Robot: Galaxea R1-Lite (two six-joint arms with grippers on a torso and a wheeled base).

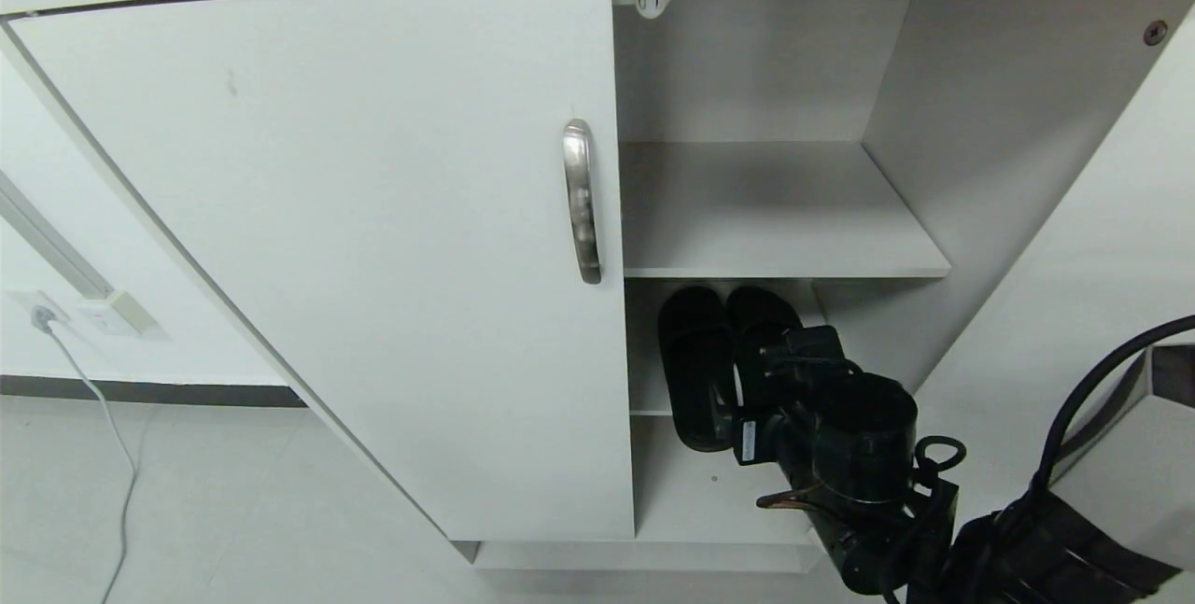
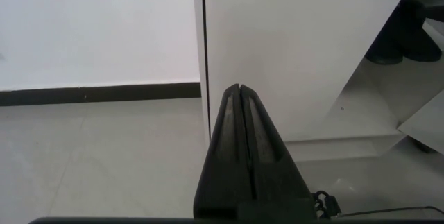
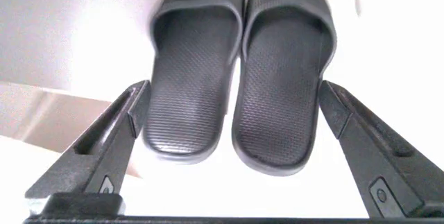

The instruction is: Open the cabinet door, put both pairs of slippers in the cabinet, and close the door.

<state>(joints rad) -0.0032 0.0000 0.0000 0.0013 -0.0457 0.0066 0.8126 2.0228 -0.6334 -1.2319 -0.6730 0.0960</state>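
Straddling the pair of slippers on the lower shelf of the cabinet.
The right tool is spread wide, heels nearest, long axis running into the cabinet; the left tool is pressed together outside it.

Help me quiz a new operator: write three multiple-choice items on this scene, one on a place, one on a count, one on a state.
1. Where are the black slippers?
A. inside the cabinet, below its upper shelf
B. on top of it
C. on the floor outside

2. How many slippers lie in the cabinet?
A. one
B. two
C. four

3. The right gripper is:
A. shut on a slipper
B. shut and empty
C. open

Key:
1 A: they lie in the open compartment under that shelf.
2 B: one pair lies side by side.
3 C: its fingers stand spread on either side of the pair.
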